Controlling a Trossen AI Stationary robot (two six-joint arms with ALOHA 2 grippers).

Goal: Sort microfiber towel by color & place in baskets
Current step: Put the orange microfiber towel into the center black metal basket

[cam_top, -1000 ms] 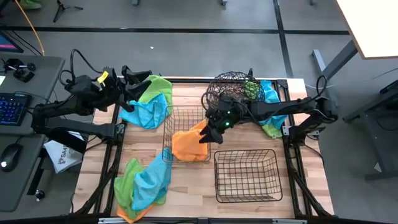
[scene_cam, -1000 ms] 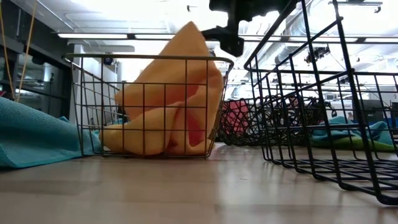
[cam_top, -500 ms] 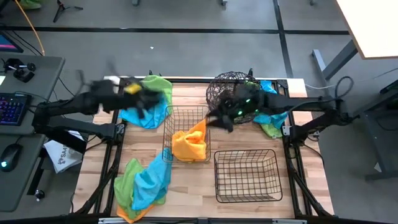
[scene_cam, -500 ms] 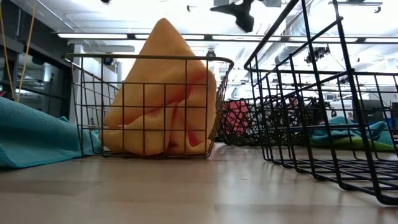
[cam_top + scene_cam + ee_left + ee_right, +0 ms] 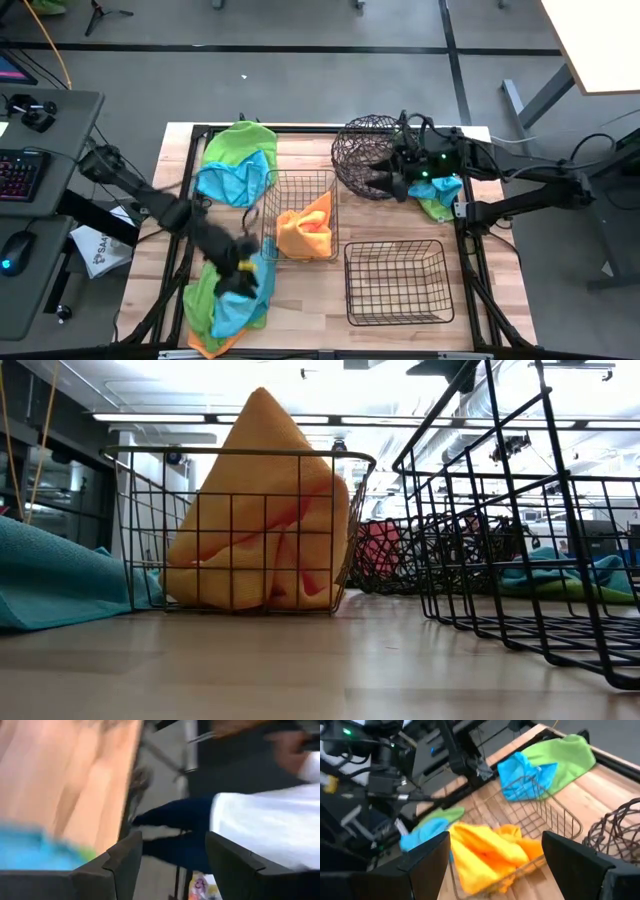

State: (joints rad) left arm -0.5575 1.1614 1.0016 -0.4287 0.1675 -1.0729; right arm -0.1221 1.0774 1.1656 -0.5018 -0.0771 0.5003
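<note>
Left gripper (image 5: pixel 243 272): well above the near-left pile of green and blue towels (image 5: pixel 228 300), arm stretched diagonally across the table's left side from the far-left mount; fingers (image 5: pixel 117 865) spread apart in the left wrist view, nothing between them.

Right gripper (image 5: pixel 383 183): raised beside the round basket (image 5: pixel 365 153) at the far side, arm reaching in level from the right edge; fingers (image 5: pixel 427 862) set wide in the right wrist view, empty.

Orange towel (image 5: pixel 305 228): heaped inside the middle rectangular basket (image 5: pixel 298 182), peak rising above the rim in the low view (image 5: pixel 262 510).

Second rectangular basket (image 5: pixel 395 283): near right of the table (image 5: pixel 310 310), no cloth seen in it.

Far-left pile of green and blue towels (image 5: pixel 235 165): on the table, just beside the middle basket's far-left corner.

Blue and green towels (image 5: pixel 437 195): far right, partly under the right arm, next to the round basket.

Left wrist view: blurred; blue cloth (image 5: pixel 30 852), bare wood and the floor beyond the table edge.
</note>
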